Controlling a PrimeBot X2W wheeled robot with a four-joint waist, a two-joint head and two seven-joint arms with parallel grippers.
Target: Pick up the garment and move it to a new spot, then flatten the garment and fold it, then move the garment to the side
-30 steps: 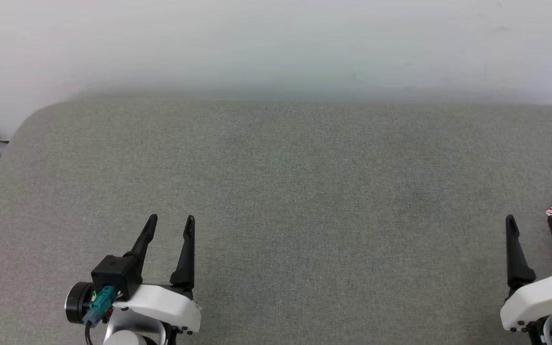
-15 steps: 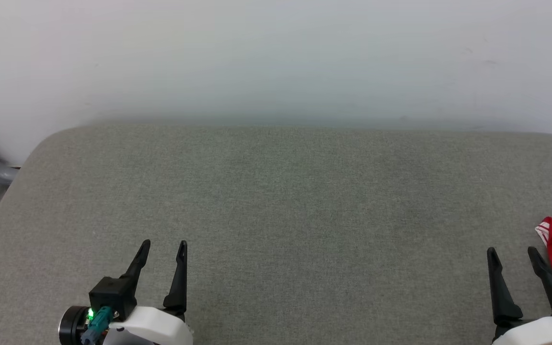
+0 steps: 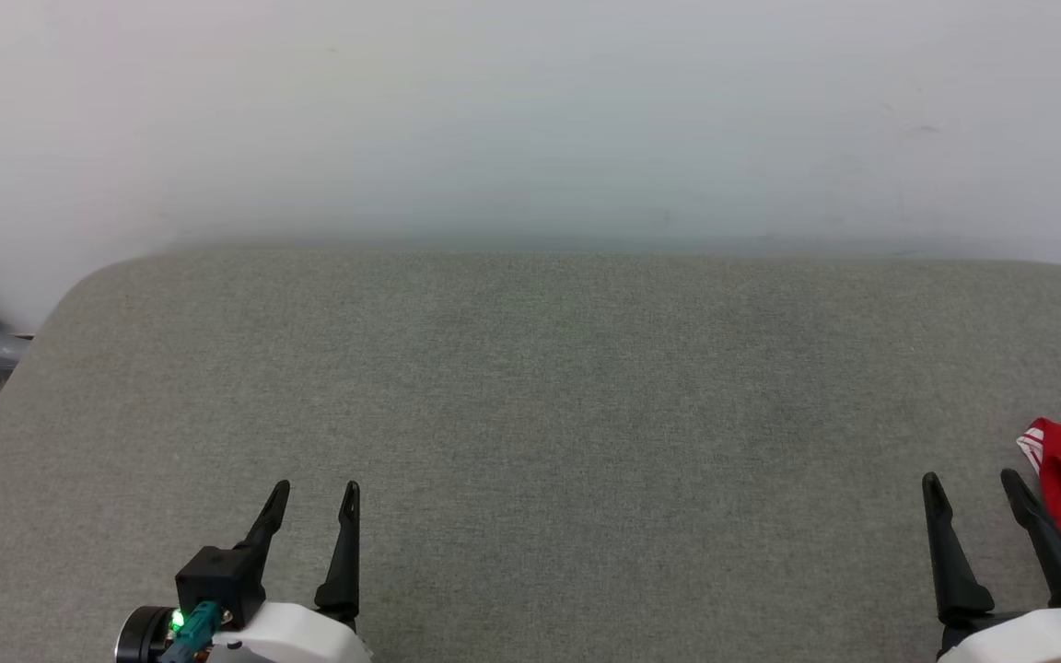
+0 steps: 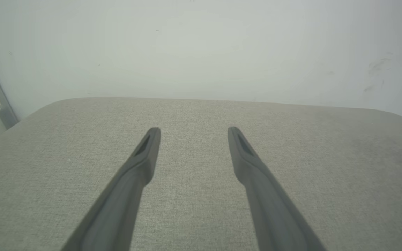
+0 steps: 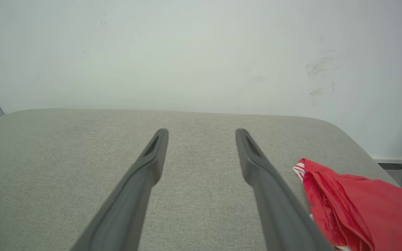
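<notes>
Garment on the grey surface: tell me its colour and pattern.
Bright red garment, white edge with red stripes; best in right wrist view.

Left pincer (image 3: 314, 493), right pincer (image 3: 971, 483) agape

Grey fabric surface (image 3: 530, 387), white wall (image 3: 530, 110)

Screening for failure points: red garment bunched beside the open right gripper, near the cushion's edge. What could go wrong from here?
1. The red garment lies near the right edge of the grey cushion; a nudge from the right gripper could push it off.
2. Its folds overlap, so the open jaws may pinch several layers, hampering flattening.
</notes>
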